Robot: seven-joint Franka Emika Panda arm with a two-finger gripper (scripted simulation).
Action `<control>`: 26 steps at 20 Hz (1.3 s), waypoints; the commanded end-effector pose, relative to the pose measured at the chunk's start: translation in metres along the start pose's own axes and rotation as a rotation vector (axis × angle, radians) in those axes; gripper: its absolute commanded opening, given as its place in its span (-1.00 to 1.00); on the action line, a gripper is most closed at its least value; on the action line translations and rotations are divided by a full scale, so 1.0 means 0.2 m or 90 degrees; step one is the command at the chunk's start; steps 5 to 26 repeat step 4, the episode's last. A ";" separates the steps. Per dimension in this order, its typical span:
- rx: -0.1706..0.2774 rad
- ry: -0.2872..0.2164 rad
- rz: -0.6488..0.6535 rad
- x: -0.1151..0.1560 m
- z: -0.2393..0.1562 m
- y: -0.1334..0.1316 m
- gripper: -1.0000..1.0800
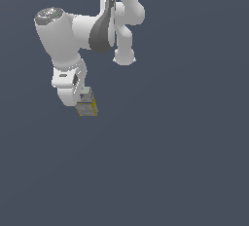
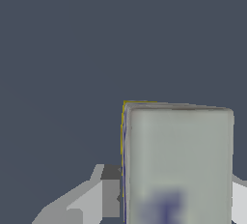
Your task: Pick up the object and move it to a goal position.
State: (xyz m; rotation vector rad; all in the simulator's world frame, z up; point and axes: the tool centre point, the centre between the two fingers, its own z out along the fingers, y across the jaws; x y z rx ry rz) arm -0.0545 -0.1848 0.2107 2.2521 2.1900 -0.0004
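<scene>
The object (image 1: 87, 108) is a small grey-white carton with yellow edges, tucked under the white hand of the arm in the exterior view's left half. My gripper (image 1: 85, 101) is shut on it, a finger on each side. In the wrist view the object (image 2: 178, 155) fills the near field, pale grey with a yellow edge along one side and a blurred blue mark on its face. One grey finger (image 2: 110, 196) presses against its side, and the tip of the other finger (image 2: 240, 201) shows at the opposite side. No goal marker is visible.
The white arm (image 1: 63, 35) reaches in from the top of the exterior view, with its elbow link (image 1: 124, 30) behind it. Around it is only a uniform dark blue-grey ground (image 1: 170, 161), with no other objects or edges in sight.
</scene>
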 end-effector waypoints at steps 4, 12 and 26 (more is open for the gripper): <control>0.000 0.000 -0.001 -0.01 0.00 0.01 -1.00; 0.000 0.000 -0.001 -0.01 0.00 0.01 -1.00; 0.000 0.000 -0.001 -0.01 0.00 0.01 -1.00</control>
